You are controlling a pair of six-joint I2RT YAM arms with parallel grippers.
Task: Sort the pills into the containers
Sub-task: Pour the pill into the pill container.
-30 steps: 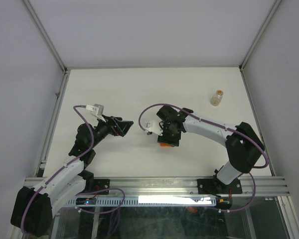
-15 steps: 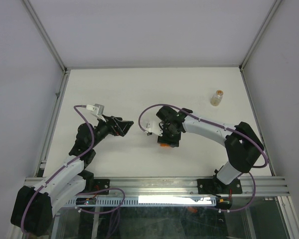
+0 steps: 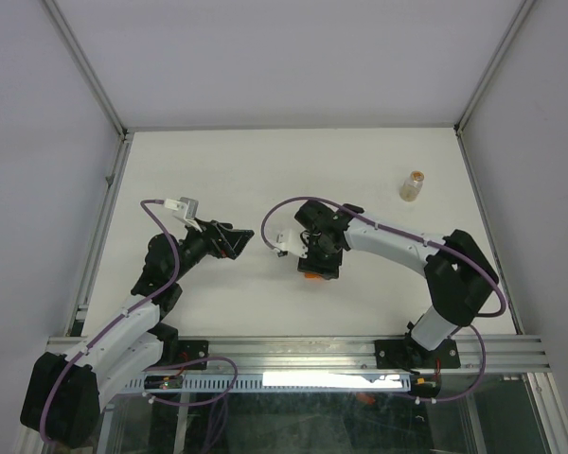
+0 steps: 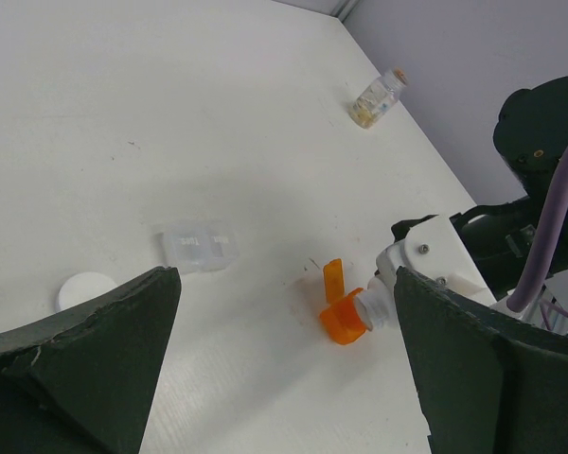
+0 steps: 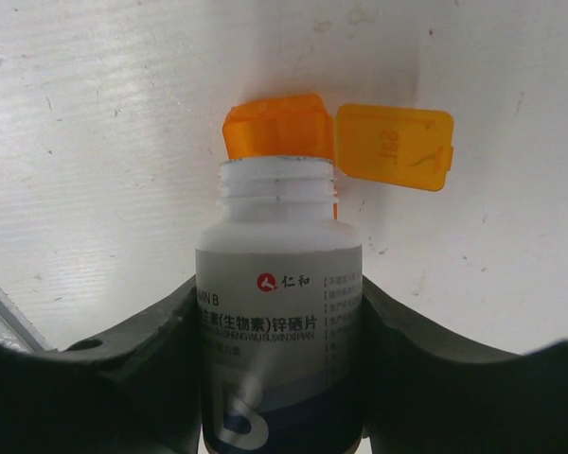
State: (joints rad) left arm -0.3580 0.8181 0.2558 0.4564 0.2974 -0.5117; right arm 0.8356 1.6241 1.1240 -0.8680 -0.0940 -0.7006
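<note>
Right hand point(image 5: 282, 326) grips round white bottle point(image 5: 279, 241) beside translucent orange box point(image 5: 277, 126).

The black left end effector point(image 3: 244, 242) hovers, jaws wide apart; the right end effector point(image 3: 314, 260) points down, clamping a white plastic bottle point(image 5: 279, 284).

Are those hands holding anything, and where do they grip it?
The right hand grips the white bottle around its labelled body. The left hand holds nothing.

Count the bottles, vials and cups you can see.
2. A clear vial stands alone at the far right; the right claw grips a white bottle. The arms may hide others.
</note>
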